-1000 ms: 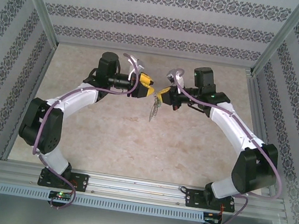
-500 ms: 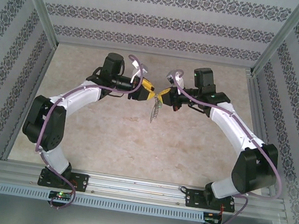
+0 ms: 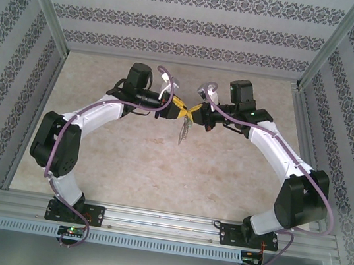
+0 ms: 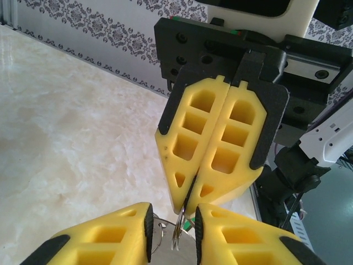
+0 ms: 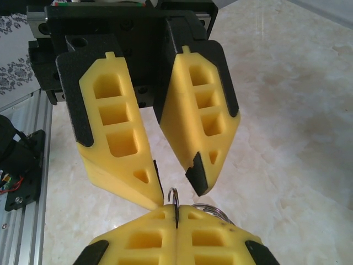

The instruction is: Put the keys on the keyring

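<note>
— What's nearest?
— The aluminium rail [image 3: 164,220] carrying both arm bases, then the pale table [image 3: 132,166].
— And the pincers?
— They meet tip to tip over mid-table. The right pincer [image 3: 194,112] is clenched flat on a thin wire loop of the keyring [image 3: 182,132], which dangles beneath it.
— The left one?
— The left pincer [image 3: 175,107] is released. Its fingers [image 4: 127,232] stand either side of that wire, and I can't tell whether they touch it.
— The keys?
— A green speck just beside the right pincer's tip may be the keys [image 4: 190,223], but it is too small to be sure.
— Beyond?
— The patterned wall [image 3: 192,28].
</note>
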Robot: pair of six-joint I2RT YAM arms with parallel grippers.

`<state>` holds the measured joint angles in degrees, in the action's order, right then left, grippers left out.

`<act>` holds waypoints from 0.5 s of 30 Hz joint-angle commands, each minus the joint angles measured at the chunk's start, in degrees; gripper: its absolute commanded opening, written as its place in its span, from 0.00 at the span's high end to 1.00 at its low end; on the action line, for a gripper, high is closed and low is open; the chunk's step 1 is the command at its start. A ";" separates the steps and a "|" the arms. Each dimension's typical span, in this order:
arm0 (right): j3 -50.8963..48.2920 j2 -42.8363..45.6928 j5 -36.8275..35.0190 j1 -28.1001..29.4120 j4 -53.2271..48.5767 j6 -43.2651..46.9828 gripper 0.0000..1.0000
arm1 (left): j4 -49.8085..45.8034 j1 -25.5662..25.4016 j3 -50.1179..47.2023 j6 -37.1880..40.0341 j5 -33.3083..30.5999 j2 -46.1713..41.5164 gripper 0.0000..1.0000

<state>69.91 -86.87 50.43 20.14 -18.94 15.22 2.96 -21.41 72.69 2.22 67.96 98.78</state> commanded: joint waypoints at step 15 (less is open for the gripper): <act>-0.47 -1.12 1.54 -0.19 3.86 -0.75 1.00 | 1.16 -1.26 -2.93 1.17 1.69 0.79 0.77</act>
<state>69.87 -87.18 50.43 20.10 -17.15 14.92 3.01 -22.09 70.83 2.42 67.96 98.80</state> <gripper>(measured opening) 0.065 0.236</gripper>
